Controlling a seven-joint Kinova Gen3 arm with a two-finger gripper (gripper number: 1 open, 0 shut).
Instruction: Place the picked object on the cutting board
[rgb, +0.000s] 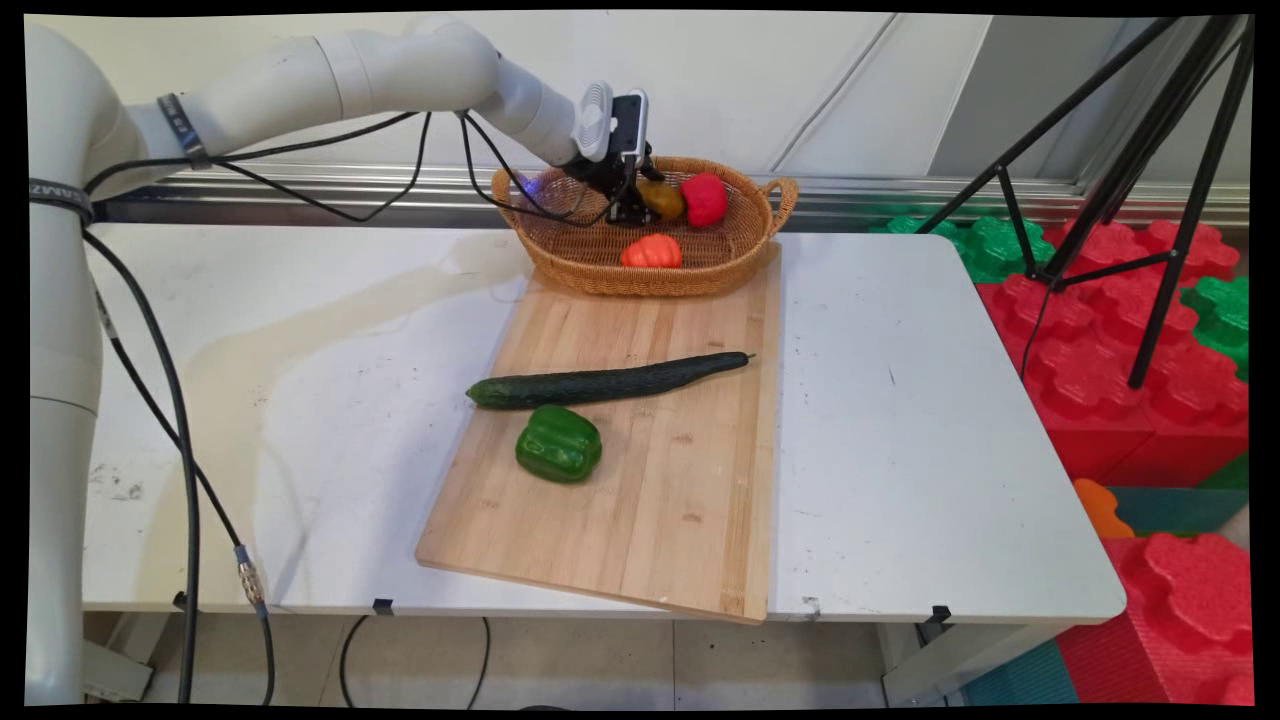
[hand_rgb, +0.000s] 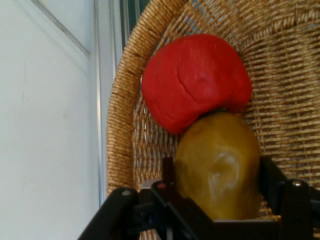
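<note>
The fingers (hand_rgb: 270, 180) are pinched on either side of a brownish-yellow potato (hand_rgb: 218, 167), which sits between them in the hand view. The gripper (rgb: 632, 205) reaches into the wicker basket (rgb: 745, 265) at the far edge of the worktop (rgb: 900, 420), holding the potato inside the basket's back middle part. A red vegetable (hand_rgb: 195, 80), lumpy and rounded, lies just beyond the potato and touches it, against the basket's woven wall. An orange pumpkin-shaped piece (rgb: 651, 252) lies apart from them near the basket's front rim. The basket rests on the far end of a wooden cutting board (rgb: 640, 500). On the board, well apart from the gripper, a long dark cucumber (rgb: 605, 381) lies crosswise, and a green bell pepper (rgb: 558, 443) sits just in front of it.
</note>
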